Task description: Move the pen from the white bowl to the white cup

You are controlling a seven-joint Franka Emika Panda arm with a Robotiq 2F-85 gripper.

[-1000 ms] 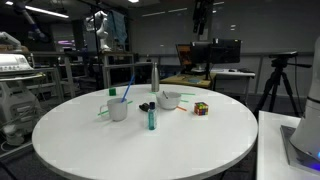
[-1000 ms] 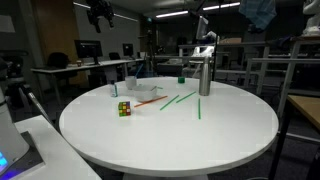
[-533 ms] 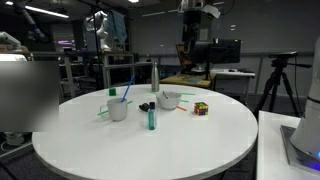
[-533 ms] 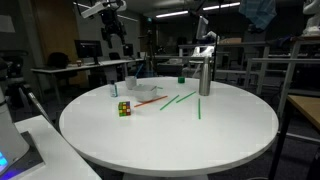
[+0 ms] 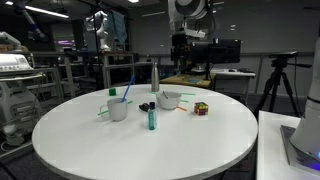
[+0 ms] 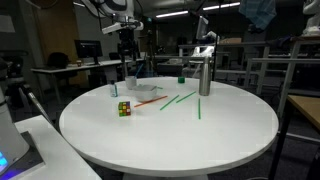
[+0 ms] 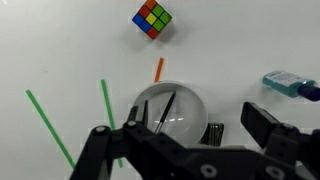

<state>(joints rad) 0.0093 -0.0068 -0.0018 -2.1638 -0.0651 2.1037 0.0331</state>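
Note:
The white bowl (image 7: 170,112) lies just below my gripper in the wrist view, with a thin dark pen (image 7: 165,108) leaning inside it. The bowl also shows in an exterior view (image 5: 169,99). The white cup (image 5: 118,109) stands to its left on the round table and has a blue stick in it; it is mostly hidden behind my gripper in the wrist view. My gripper (image 7: 197,120) is open and empty. It hangs high above the bowl in both exterior views (image 5: 184,42) (image 6: 128,50).
A Rubik's cube (image 7: 152,17) (image 5: 201,108), an orange pen (image 7: 158,69), green sticks (image 7: 107,105), a black clip (image 7: 214,133) and a small teal bottle (image 7: 290,84) (image 5: 151,118) lie around the bowl. A tall metal bottle (image 5: 154,76) (image 6: 204,75) stands behind.
The arm has come into both exterior views from above and moved down over the bowl. Nothing on the table has moved.

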